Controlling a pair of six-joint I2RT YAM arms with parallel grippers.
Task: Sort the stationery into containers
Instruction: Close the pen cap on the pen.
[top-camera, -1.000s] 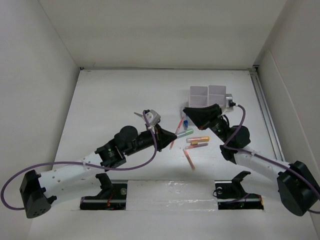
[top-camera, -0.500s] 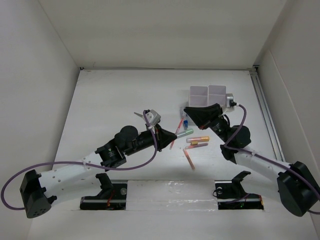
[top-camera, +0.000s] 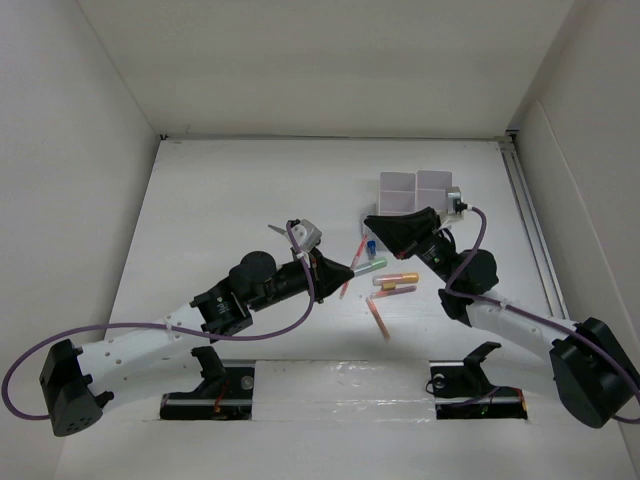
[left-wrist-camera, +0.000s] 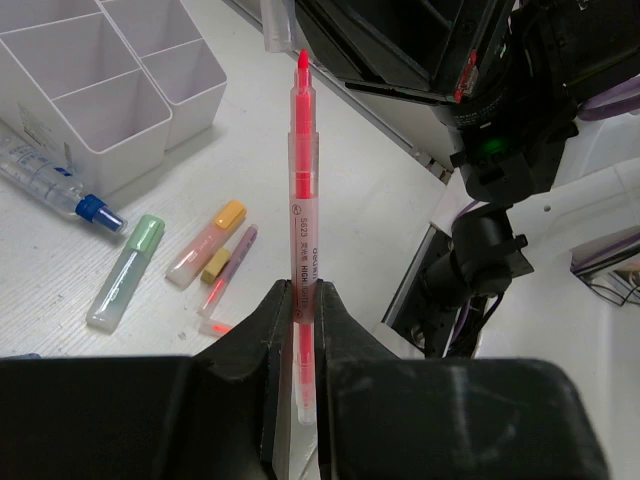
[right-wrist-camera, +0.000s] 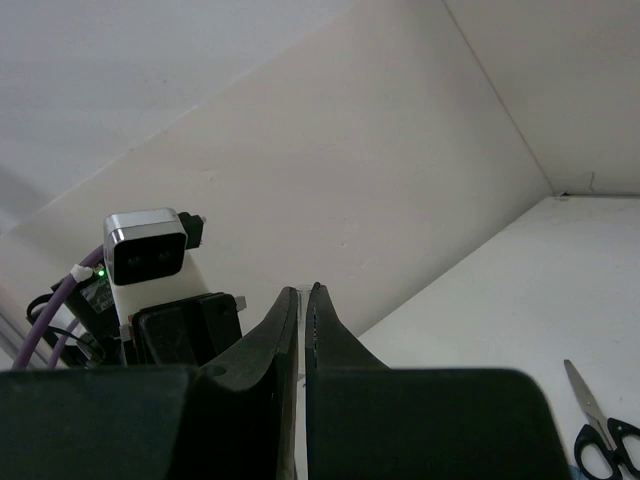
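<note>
My left gripper (top-camera: 347, 270) (left-wrist-camera: 298, 300) is shut on a pink-red highlighter (left-wrist-camera: 301, 200), held above the table with its bare tip pointing at the right gripper. My right gripper (top-camera: 369, 221) (right-wrist-camera: 302, 292) is shut on a thin clear cap (left-wrist-camera: 275, 25) just beside that tip. The white organiser (top-camera: 415, 189) (left-wrist-camera: 100, 80) stands behind the right gripper with the visible compartments bare. On the table lie a blue-capped bottle (left-wrist-camera: 55, 188), a green marker (top-camera: 372, 266) (left-wrist-camera: 125, 272), an orange marker (top-camera: 395, 279) (left-wrist-camera: 205, 243), a pink marker (top-camera: 392, 291) (left-wrist-camera: 231, 268) and a red pen (top-camera: 378, 317). The black-handled scissors (right-wrist-camera: 600, 432) lie further left.
The table is enclosed by white walls at the back and sides. A metal rail (top-camera: 528, 215) runs along the right edge. The two arm bases (top-camera: 220, 385) sit at the near edge.
The right gripper has barely moved. The left arm and the items on the table have not moved.
</note>
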